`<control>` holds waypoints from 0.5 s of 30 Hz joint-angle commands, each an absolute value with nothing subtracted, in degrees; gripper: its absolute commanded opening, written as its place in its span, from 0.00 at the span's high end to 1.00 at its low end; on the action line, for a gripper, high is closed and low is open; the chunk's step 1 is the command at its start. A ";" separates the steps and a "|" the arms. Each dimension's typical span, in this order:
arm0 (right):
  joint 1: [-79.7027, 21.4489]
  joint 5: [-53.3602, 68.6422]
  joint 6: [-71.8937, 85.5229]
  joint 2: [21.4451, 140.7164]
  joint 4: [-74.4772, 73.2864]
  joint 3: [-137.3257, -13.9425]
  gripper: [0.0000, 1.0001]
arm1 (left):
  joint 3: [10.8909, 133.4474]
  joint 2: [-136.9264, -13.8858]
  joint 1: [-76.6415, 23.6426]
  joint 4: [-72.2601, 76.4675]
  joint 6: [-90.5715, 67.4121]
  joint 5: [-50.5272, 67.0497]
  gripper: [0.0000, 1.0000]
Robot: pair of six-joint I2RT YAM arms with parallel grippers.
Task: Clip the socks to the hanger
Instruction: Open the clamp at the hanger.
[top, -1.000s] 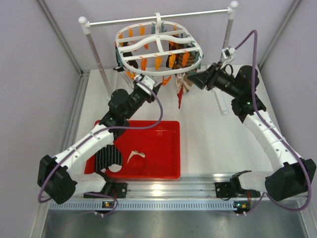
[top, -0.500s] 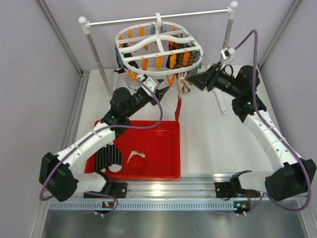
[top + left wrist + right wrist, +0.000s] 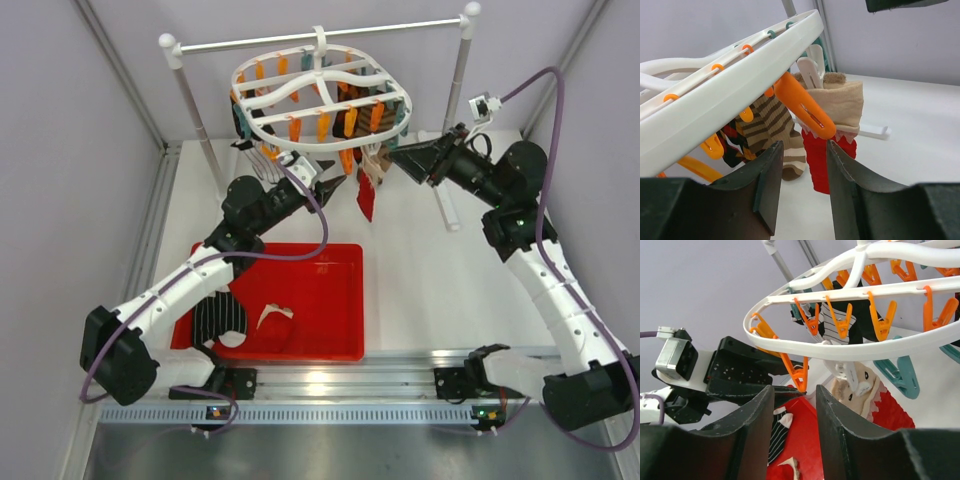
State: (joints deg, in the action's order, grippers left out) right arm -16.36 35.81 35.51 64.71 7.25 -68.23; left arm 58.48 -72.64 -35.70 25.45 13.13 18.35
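Both pairs of jaws stand apart and empty. The left gripper (image 3: 802, 150) frames an orange clip (image 3: 805, 109), with the red and beige sock (image 3: 819, 162) hanging just beyond it. The right gripper (image 3: 794, 390) sits just under the hanger (image 3: 850, 352) rim. Two more socks (image 3: 222, 320) lie in the tray (image 3: 340, 250). Back out straight, without nudging the frame, before reaching down.

Pale lilac walls (image 3: 60, 150) around white tabletop (image 3: 440, 290)
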 commanded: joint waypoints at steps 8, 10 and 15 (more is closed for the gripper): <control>-21.97 32.88 33.14 63.98 9.14 -67.85 0.60 | 60.65 -72.86 -35.60 29.62 12.13 20.48 0.56; -23.29 32.17 32.70 64.42 9.75 -66.89 0.57 | 60.65 -72.95 -35.68 29.62 12.22 20.48 0.56; -25.75 30.15 33.05 65.47 13.88 -64.78 0.47 | 60.56 -72.95 -35.68 29.53 12.57 20.57 0.56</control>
State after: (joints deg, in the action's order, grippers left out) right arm -23.81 32.36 33.87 64.38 8.91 -65.41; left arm 58.52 -72.82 -35.70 25.74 13.15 19.66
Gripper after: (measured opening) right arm 0.505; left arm 0.443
